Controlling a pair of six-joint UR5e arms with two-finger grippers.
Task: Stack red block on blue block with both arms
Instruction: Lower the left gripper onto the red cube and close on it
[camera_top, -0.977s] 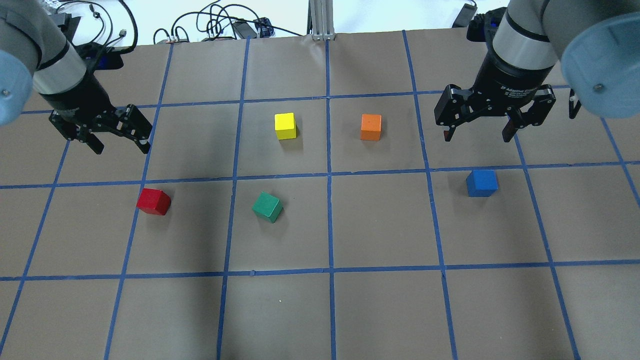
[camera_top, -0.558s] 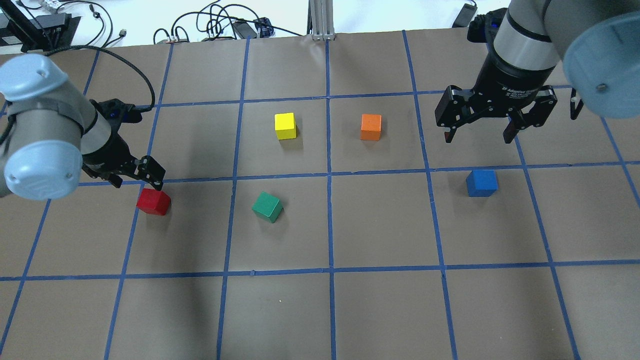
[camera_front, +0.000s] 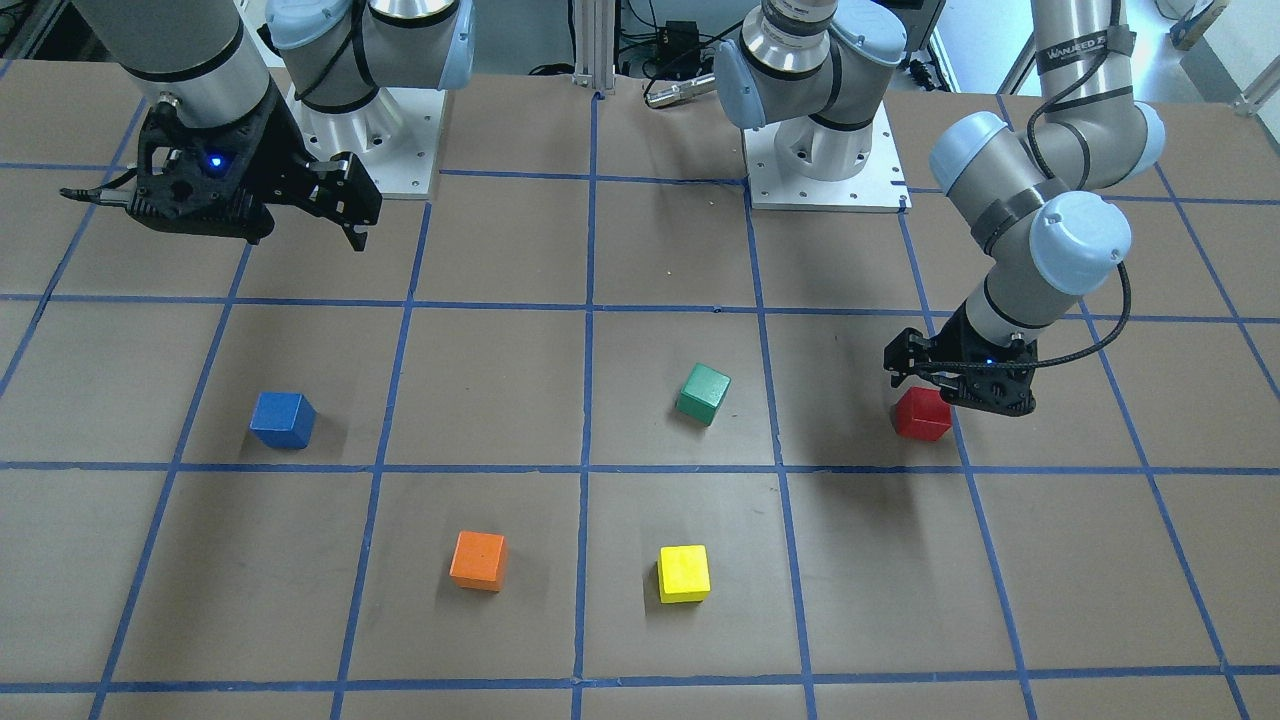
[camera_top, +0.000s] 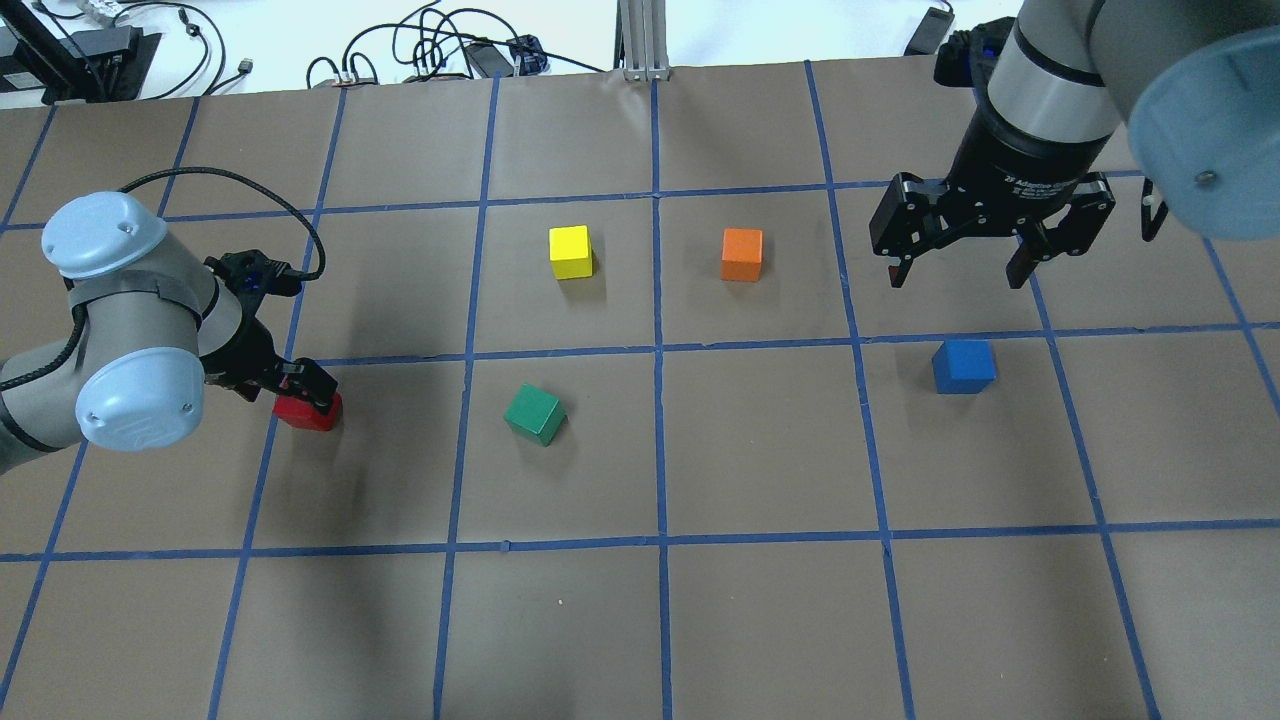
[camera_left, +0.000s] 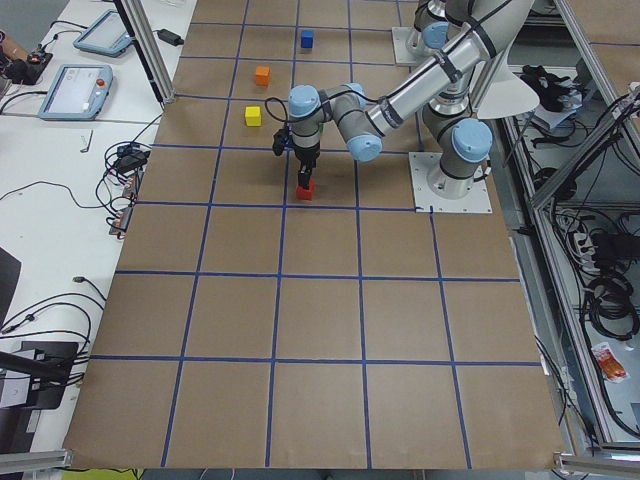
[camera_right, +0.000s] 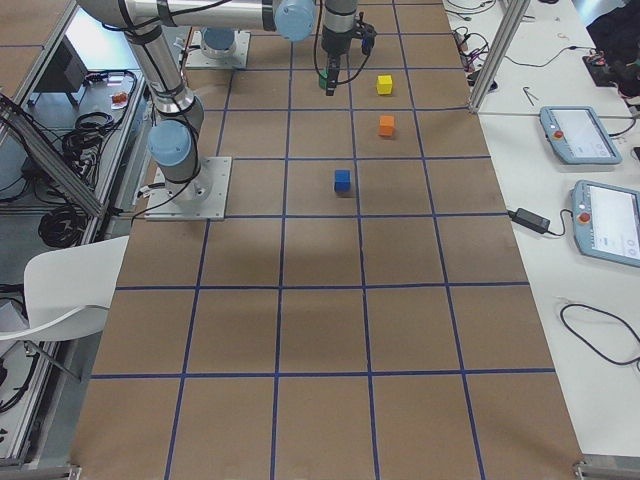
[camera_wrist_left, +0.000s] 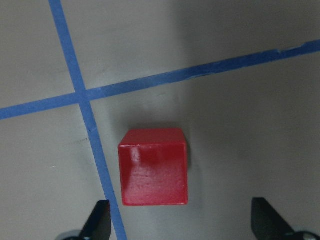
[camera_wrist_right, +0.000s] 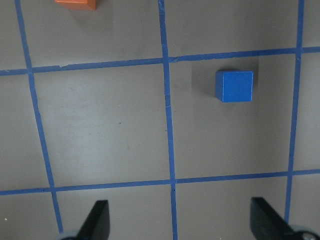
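The red block (camera_top: 312, 413) lies on the table at the left, next to a blue tape line. My left gripper (camera_top: 298, 386) hangs low, right over it. In the left wrist view the red block (camera_wrist_left: 153, 166) sits between the spread fingertips (camera_wrist_left: 101, 220), untouched; the gripper (camera_wrist_left: 182, 226) is open. The blue block (camera_top: 963, 366) lies at the right. My right gripper (camera_top: 955, 272) is open and empty, held high behind it. The right wrist view shows the blue block (camera_wrist_right: 234, 86) well ahead of that gripper (camera_wrist_right: 182, 226). The front view shows the red block (camera_front: 922, 415) and the blue block (camera_front: 283, 419).
A green block (camera_top: 535, 414) lies tilted between the red and blue blocks. A yellow block (camera_top: 570, 252) and an orange block (camera_top: 741, 254) lie farther back, near the middle. Cables lie beyond the table's far edge (camera_top: 430, 50).
My left arm has swung forward and down, bringing its open gripper from behind the red block to just over it. The right gripper has barely moved. No block has moved.
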